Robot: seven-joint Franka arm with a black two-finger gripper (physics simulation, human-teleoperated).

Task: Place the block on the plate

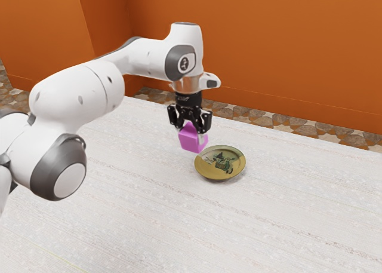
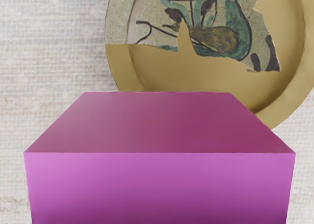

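Note:
My black gripper (image 1: pixel 192 132) points down in the exterior view, shut on the magenta block (image 1: pixel 190 141), which sits between its two fingers. The block hangs above the table, beside the plate's edge toward the exterior view's left. A round yellow-brown plate (image 1: pixel 205 171) with a dark green painted figure lies flat on the table. In the wrist view the block (image 2: pixel 159 185) looms large at the lower edge, and the plate (image 2: pixel 171 73) lies past it, partly covered by it.
The pale, streaked tabletop (image 1: pixel 137 213) extends around the plate. Behind the table stand an orange wall (image 1: pixel 268 52) and a strip of stone-patterned floor (image 1: pixel 280 120).

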